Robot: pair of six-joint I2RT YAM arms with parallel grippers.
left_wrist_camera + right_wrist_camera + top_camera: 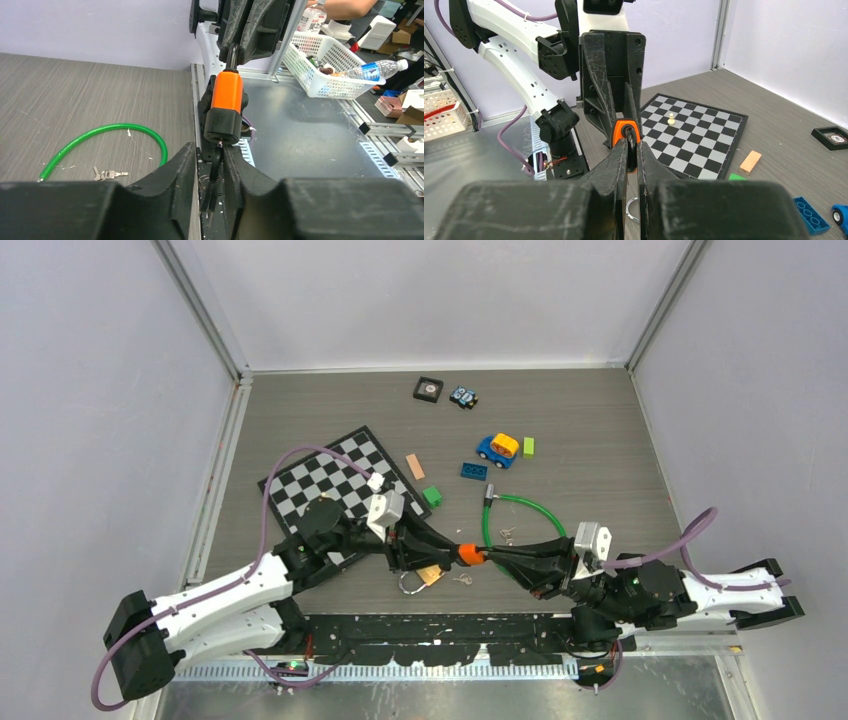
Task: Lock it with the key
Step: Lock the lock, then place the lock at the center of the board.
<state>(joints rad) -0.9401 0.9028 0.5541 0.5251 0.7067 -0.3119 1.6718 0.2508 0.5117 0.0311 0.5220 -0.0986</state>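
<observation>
An orange and black lock [466, 554] hangs in the air between my two grippers, above the table's near edge. My right gripper [482, 557] is shut on the lock's black shackle; in the right wrist view [629, 150] the orange body [626, 129] sits just beyond its fingertips. My left gripper [450, 550] is closing on a black-headed key [216, 172]. The key's tip sits in the black underside of the lock [227, 95]. In the left wrist view the left gripper [212, 155] is directly in front of the lock.
A brass padlock [420, 580] and loose keys [462, 578] lie under the grippers. A green cable loop [520, 520] with more keys [107, 174] lies on the right. A chessboard [335, 485] is at the left; a toy car [497, 449] and blocks are further back.
</observation>
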